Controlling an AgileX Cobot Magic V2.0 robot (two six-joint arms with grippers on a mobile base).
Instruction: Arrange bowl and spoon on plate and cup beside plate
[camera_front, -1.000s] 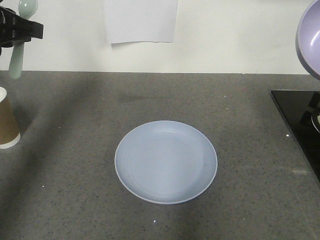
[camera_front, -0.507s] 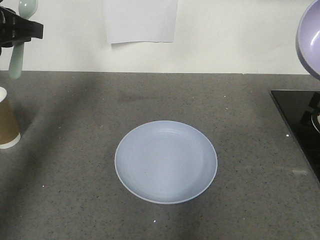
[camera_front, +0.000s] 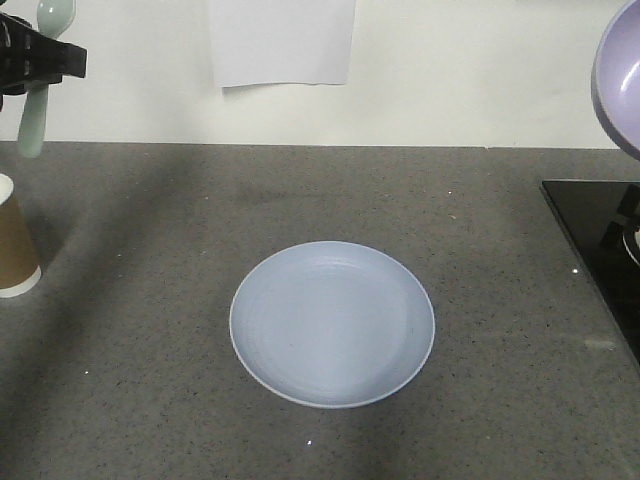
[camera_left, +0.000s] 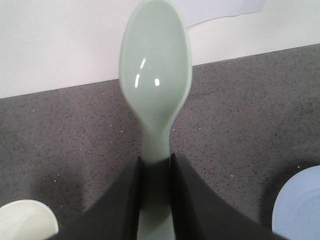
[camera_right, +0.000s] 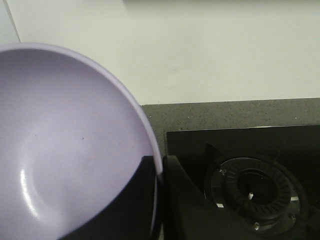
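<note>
The pale blue plate (camera_front: 332, 323) lies flat in the middle of the grey counter, with nothing on it. High at the left my left gripper (camera_front: 35, 62) is shut on the handle of the mint-green spoon (camera_left: 155, 70), whose scoop points up. The brown paper cup (camera_front: 14, 240) stands below it at the left edge; its white rim (camera_left: 26, 222) shows in the left wrist view. At the top right the lavender bowl (camera_front: 620, 75) hangs tilted in the air. My right gripper (camera_right: 161, 172) is shut on the bowl's rim (camera_right: 150, 137).
A black glass stove top (camera_front: 600, 250) with a round burner (camera_right: 252, 192) lies at the right end of the counter. A white sheet of paper (camera_front: 282, 42) hangs on the back wall. The plate's edge (camera_left: 300, 207) shows at the lower right of the left wrist view.
</note>
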